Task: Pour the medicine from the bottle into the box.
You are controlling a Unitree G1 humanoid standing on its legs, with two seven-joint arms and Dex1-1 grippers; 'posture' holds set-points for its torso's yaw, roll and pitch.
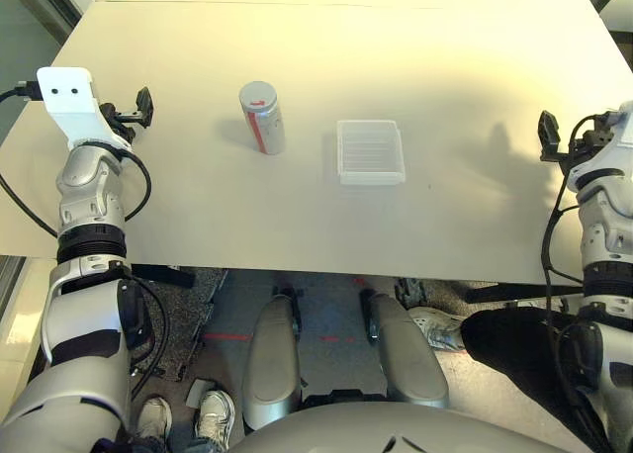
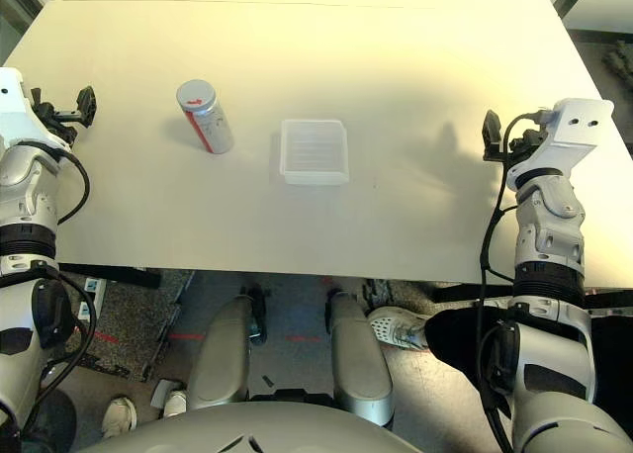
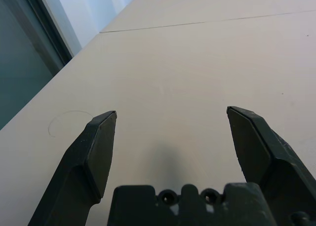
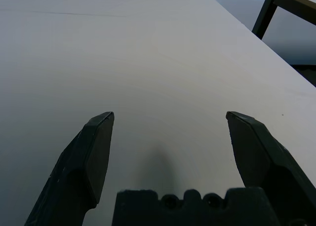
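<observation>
Standing upright on the tabletop (image 1: 297, 226), the bottle (image 1: 263, 122) is left of the clear box (image 1: 371, 153), apart from it. Left gripper (image 3: 172, 110) and right gripper (image 4: 170, 113) are wide open, holding nothing, at opposite sides. The left wrist view shows a faint curved mark (image 3: 69, 112) on the tabletop, hidden in the eye views. Shoes (image 1: 216, 415) are on the floor.

warm light brightened the table's (image 1: 297, 226) far side; soft shadows lay beside the bottle (image 1: 263, 122) and box (image 1: 371, 154).
</observation>
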